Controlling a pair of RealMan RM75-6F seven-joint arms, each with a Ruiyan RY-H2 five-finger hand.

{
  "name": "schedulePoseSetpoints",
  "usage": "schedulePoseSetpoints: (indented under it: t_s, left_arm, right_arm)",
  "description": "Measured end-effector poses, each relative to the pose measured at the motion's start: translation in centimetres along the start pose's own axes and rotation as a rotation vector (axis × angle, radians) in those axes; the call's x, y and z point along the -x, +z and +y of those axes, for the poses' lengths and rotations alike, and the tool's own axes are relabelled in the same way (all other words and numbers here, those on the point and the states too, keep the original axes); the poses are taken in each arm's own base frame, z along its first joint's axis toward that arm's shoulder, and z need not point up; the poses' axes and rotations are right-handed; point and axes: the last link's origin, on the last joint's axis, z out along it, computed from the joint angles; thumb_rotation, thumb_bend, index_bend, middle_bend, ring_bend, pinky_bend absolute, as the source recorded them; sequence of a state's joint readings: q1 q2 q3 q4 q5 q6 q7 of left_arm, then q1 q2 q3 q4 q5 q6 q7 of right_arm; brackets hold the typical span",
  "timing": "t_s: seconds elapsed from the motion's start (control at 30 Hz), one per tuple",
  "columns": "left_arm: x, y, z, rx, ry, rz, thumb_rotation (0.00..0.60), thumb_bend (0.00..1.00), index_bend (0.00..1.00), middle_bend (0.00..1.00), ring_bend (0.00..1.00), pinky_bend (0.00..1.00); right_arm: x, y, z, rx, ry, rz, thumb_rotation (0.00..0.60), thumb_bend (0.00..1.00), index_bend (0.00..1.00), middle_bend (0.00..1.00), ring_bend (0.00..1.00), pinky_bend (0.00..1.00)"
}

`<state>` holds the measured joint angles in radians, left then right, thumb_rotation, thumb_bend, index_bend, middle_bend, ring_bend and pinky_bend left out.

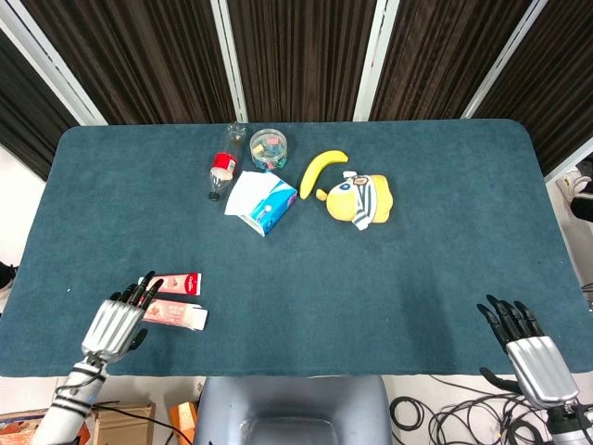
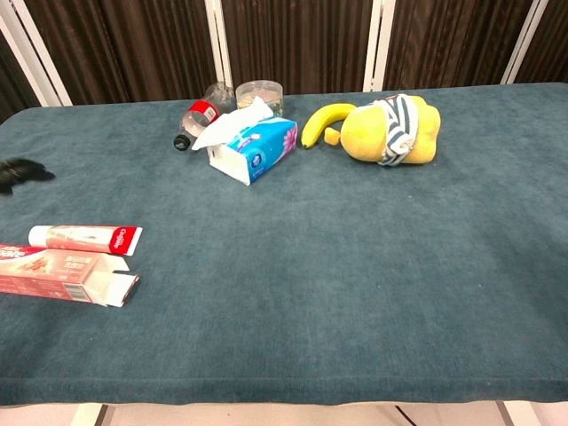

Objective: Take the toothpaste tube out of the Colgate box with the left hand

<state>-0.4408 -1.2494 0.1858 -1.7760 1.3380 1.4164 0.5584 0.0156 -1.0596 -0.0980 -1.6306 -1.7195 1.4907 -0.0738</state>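
Observation:
The toothpaste tube (image 2: pixel 82 237) (image 1: pixel 178 282) lies flat on the blue table, out of the box. Just in front of it lies the pink Colgate box (image 2: pixel 62 274) (image 1: pixel 176 315), its end flap open toward the right. My left hand (image 1: pixel 115 324) hovers at the box's left end with fingers spread, holding nothing; its dark fingertips (image 2: pixel 18 170) show at the chest view's left edge. My right hand (image 1: pixel 526 352) is open at the table's front right corner, far from both.
At the back stand a tissue box (image 1: pixel 262 203), a fallen bottle (image 1: pixel 220 171), a clear round jar (image 1: pixel 269 148), a banana (image 1: pixel 321 170) and a yellow plush toy (image 1: pixel 359 199). The table's front edge (image 1: pixel 296 373) runs close to the box.

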Motion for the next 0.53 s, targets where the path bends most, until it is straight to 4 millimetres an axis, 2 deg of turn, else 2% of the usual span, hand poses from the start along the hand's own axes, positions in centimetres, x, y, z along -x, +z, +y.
schedulePoseSetpoints:
  t_s: [0.13, 0.23, 0.53]
  left_arm:
    - [-0.2, -3.4, -2.1, 0.022, -0.118, 0.162, 0.600, 0.29, 0.05, 0.00, 0.08, 0.23]
    - [-0.1, -5.5, -3.9, 0.021, -0.131, 0.228, 0.600, 0.30, 0.06, 0.00, 0.08, 0.23]
    - [1.4, -7.7, -5.2, -0.024, -0.144, 0.134, 0.600, 0.30, 0.06, 0.00, 0.07, 0.23]
  right_arm:
    - [0.2, 0.2, -0.1, 0.017, -0.007, 0.017, 0.600, 0.10, 0.01, 0.00, 0.05, 0.07]
    - [0.4, 0.3, -0.2, 0.024, -0.018, 0.015, 0.600, 0.09, 0.00, 0.00, 0.05, 0.07]
    - [0.6, 0.2, -0.3, 0.027, -0.027, 0.031, 0.600, 0.09, 0.00, 0.00, 0.05, 0.07]
